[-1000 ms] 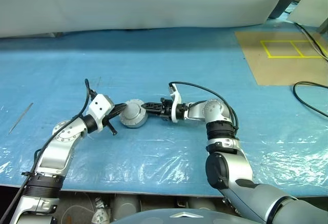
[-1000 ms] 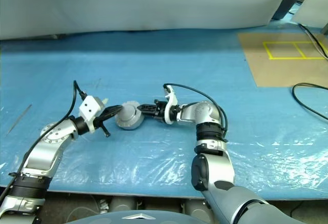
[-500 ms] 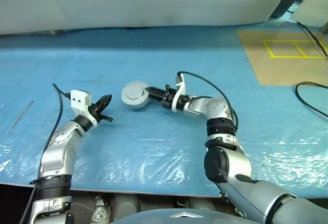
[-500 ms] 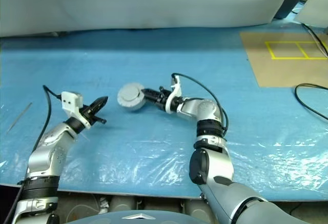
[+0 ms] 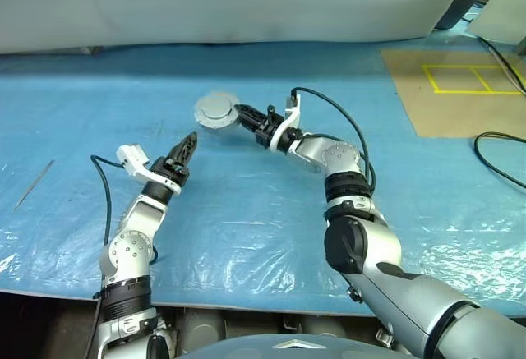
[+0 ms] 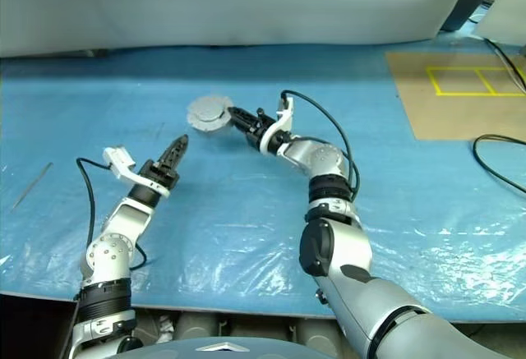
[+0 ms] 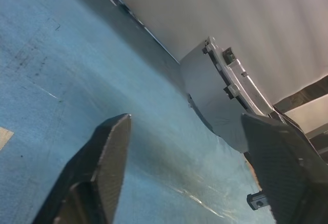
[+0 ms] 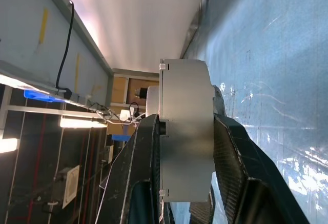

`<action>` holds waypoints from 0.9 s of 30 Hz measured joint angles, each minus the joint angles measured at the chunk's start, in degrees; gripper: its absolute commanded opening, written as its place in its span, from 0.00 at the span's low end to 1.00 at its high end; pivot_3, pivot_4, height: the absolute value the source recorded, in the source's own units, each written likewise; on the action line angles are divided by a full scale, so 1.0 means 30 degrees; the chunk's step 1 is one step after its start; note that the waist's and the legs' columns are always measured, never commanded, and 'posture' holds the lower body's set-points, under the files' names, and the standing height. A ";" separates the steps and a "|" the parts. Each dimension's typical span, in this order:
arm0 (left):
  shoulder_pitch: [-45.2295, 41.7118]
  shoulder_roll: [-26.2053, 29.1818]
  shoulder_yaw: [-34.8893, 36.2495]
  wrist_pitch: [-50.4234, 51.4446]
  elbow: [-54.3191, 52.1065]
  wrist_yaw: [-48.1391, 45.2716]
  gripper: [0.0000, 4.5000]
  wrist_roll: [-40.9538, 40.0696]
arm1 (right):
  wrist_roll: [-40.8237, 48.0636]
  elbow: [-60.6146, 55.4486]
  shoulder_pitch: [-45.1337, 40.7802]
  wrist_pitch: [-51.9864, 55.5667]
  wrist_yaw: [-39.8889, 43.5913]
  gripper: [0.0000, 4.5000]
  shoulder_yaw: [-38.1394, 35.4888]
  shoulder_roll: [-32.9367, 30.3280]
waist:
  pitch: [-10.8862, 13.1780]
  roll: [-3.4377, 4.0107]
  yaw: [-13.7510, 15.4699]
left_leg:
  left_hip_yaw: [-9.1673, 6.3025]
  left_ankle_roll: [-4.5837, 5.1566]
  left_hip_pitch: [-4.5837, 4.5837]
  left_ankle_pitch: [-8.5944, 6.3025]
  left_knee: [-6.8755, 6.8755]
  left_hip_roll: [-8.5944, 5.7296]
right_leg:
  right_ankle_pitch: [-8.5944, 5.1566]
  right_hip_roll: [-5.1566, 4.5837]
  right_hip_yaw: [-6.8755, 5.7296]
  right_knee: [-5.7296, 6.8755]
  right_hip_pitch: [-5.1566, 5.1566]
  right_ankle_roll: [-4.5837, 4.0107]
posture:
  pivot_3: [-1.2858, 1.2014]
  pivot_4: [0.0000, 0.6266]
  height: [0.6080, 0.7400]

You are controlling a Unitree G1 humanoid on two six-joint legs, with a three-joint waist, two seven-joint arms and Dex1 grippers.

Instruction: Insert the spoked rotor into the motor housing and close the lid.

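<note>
Two grippers over a blue plastic-covered table (image 5: 271, 219).

Item 1: right gripper (image 5: 243, 115). Reaches far and to the left across the middle of the table, raised above the surface. Its two black fingers (image 8: 233, 152) are clamped on the flat faces of the motor housing (image 5: 217, 112), one finger on each side, as the right wrist view shows.

Item 2: motor housing. Short round silver-grey cylinder, held edge-on between the right gripper's fingers, lifted clear of the table at the far centre. Its face is plain grey with a large raised centre. Whether the lid is fitted on it cannot be told.

Item 3: left gripper (image 5: 186, 147). Near left of the housing and well apart from it, pointing toward the far right. Fingers (image 7: 100, 162) spread wide in the left wrist view, nothing between them; the housing shows beyond the gap.

Item 4: thin grey strip (image 5: 33, 186). Lies flat at the far left edge of the table.

Item 5: brown board (image 5: 448, 100) with yellow tape lines. Far right corner, flat on the surface.

Item 6: black cable (image 5: 501, 162). Right edge, curving over the blue sheet.
</note>
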 measured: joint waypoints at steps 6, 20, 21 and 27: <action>-0.0910 -0.0790 0.0645 0.0276 0.0050 0.1256 0.99 -0.1658 | -0.0002 0.0593 -0.0027 -0.0138 0.0675 0.23 0.0233 -0.0385 | 0.0025 -0.0041 0.0039 | -0.0034 0.0003 -0.0078 0.0001 0.0092 0.0005 | 0.0019 -0.0001 -0.0028 0.0015 -0.0027 0.0029 | 0.52 0.24 1.00; -0.2088 -0.0700 0.0877 0.2921 0.0770 0.2469 0.99 -0.5104 | 0.0000 -0.0376 0.0251 0.2086 0.2559 0.23 0.2220 -0.0175 | 0.0032 -0.0052 0.0366 | -0.0046 0.0003 -0.0081 0.0001 0.0109 0.0006 | 0.0028 0.0000 -0.0030 0.0024 -0.0023 0.0038 | 0.52 0.24 1.00; -0.2149 -0.0723 0.0882 0.2932 0.0827 0.2469 0.99 -0.5224 | 0.0000 -0.0539 0.0343 0.2277 0.2703 0.23 0.2371 -0.0174 | 0.0032 -0.0052 0.0388 | -0.0047 0.0003 -0.0082 0.0001 0.0112 0.0006 | 0.0029 0.0000 -0.0030 0.0024 -0.0023 0.0041 | 0.52 0.24 1.00; -0.2728 -0.0888 0.0783 0.2895 0.1405 0.2435 0.80 -0.5324 | -0.0019 -0.0741 0.0679 0.2522 0.2967 0.23 0.3007 -0.0065 | 0.0032 -0.0054 0.0429 | -0.0056 0.0002 -0.0080 0.0001 0.0118 0.0007 | 0.0036 0.0000 -0.0032 0.0040 -0.0023 0.0053 | 0.52 0.24 1.00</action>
